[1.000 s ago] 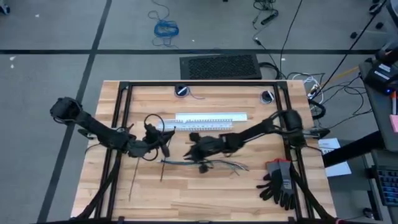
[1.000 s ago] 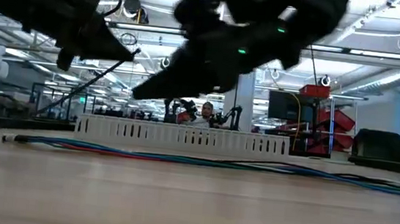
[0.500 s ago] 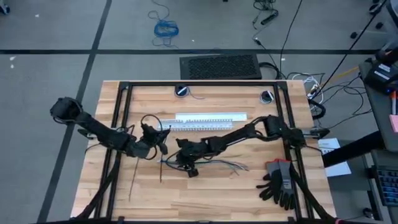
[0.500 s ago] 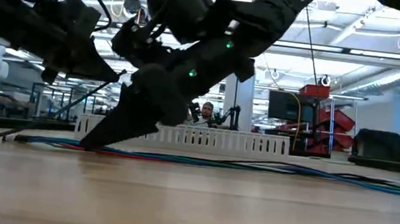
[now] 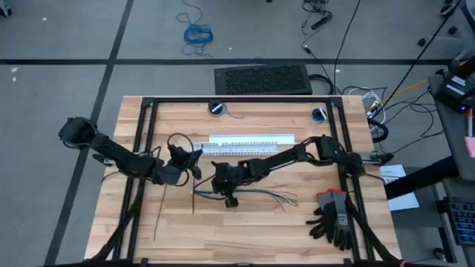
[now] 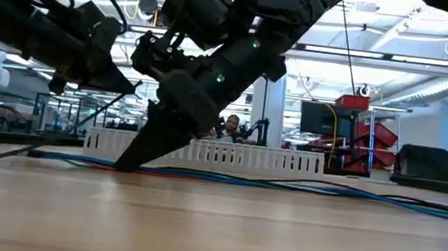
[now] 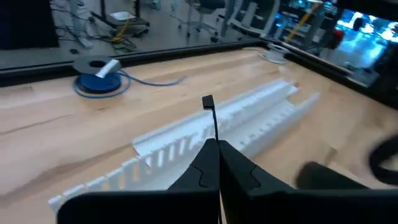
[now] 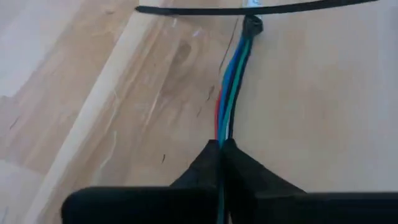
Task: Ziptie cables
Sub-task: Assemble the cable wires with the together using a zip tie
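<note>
right hand (image 6: 131,162): down at the counter (image 5: 245,230), fingers pressed together on the cables (image 8: 231,87), near the bundle's left end, on the near side of the white duct (image 5: 252,140).
cables: lying flat on the counter, parallel to the duct; loose ends splay out well right of the right hand.
left hand (image 7: 209,144): raised off the counter, left of the duct's left end; fingers clamped on one ziptie (image 7: 210,115), which sticks out past the fingertips.
second ziptie (image 5: 159,215): flat on the counter, near-left of the duct, apart from both hands.
third dark strip (image 8: 249,9): lies across the cables' tip in the right wrist view.
black gloves (image 5: 332,216): on the counter's right side, well right of the cables.
</note>
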`<act>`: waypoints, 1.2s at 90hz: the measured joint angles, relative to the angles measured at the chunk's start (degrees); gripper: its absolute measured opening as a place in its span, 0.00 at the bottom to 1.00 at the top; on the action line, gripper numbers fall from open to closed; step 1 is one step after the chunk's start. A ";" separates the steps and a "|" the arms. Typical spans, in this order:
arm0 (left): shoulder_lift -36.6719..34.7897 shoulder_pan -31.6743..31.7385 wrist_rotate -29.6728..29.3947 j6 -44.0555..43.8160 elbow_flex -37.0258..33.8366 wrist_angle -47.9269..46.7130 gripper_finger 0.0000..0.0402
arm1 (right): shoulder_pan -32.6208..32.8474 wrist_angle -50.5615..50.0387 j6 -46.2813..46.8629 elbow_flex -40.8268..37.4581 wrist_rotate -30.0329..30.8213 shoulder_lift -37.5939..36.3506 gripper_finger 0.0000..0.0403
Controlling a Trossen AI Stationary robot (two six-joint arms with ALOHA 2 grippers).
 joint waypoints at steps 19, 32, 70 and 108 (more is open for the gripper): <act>-0.02 2.19 4.06 0.01 0.02 -0.77 0.00 | 3.71 -22.37 -0.83 -0.59 13.42 -6.97 0.00; 0.07 2.96 7.79 -0.17 0.02 -0.98 0.00 | 5.08 -26.15 0.27 -0.50 15.01 -10.33 0.00; 19.81 3.71 3.35 1.75 2.80 26.52 0.00 | 6.36 -9.85 -5.70 -0.34 16.58 -11.89 0.00; 32.00 3.70 7.37 3.48 10.47 38.04 0.00 | 3.77 -4.56 -5.33 -3.62 12.85 -10.07 0.00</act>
